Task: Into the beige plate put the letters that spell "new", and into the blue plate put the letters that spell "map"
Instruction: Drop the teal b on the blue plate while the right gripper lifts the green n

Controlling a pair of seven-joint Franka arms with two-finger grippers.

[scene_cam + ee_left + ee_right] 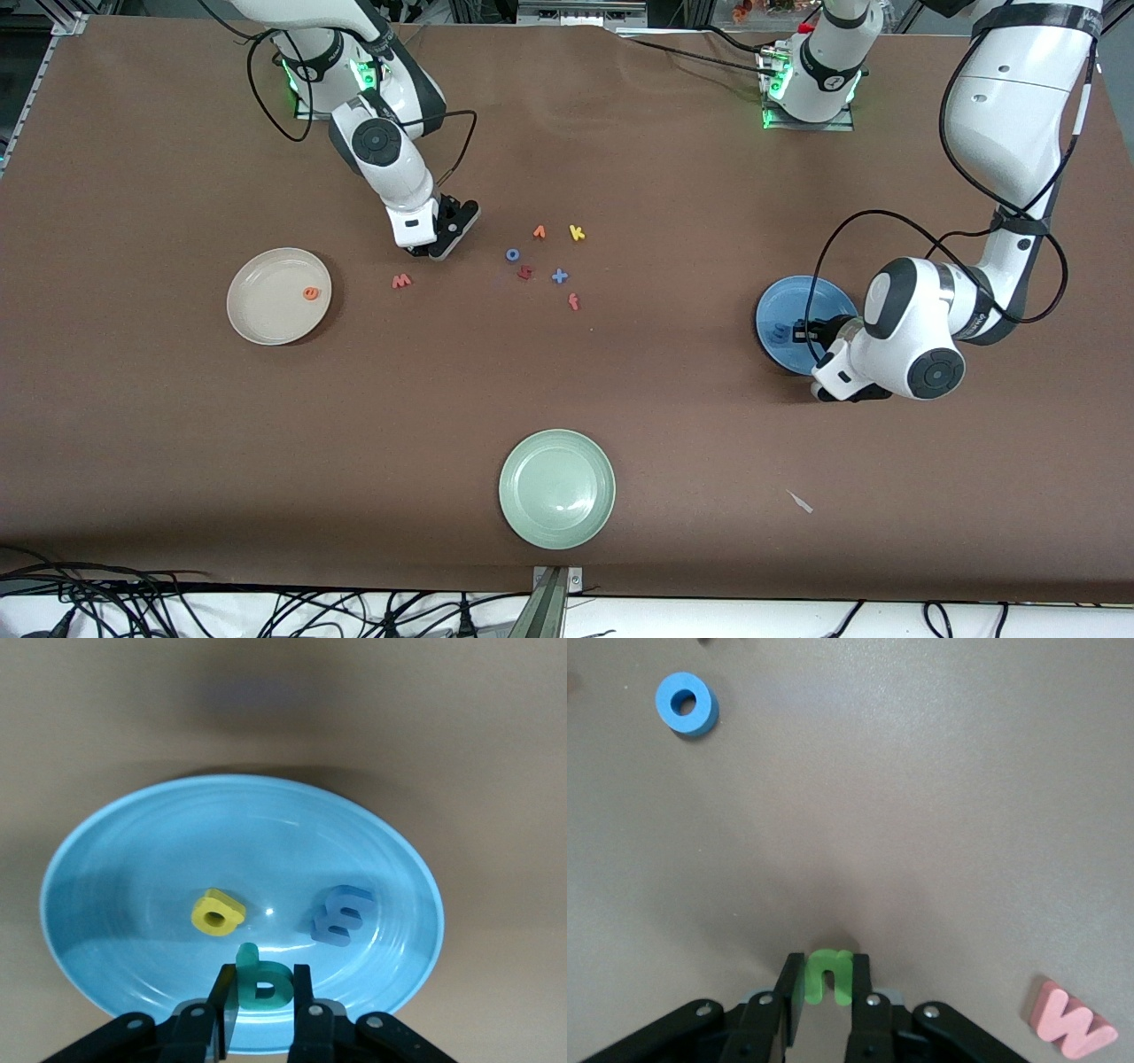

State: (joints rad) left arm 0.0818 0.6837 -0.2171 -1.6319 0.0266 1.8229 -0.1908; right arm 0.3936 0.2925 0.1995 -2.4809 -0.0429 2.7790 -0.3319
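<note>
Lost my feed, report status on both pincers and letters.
Left pincer on teal p over blue plate. Right pincer shut on green n, at table level. Nothing in the way.

A pale green plate (556, 488) lies nearest the front camera; stray letters (545, 255) sit mid-table.

bare brown table (673, 399) between plates, letter cluster (545, 261) mid-table, pale green plate (556, 488) toward the front camera
</note>
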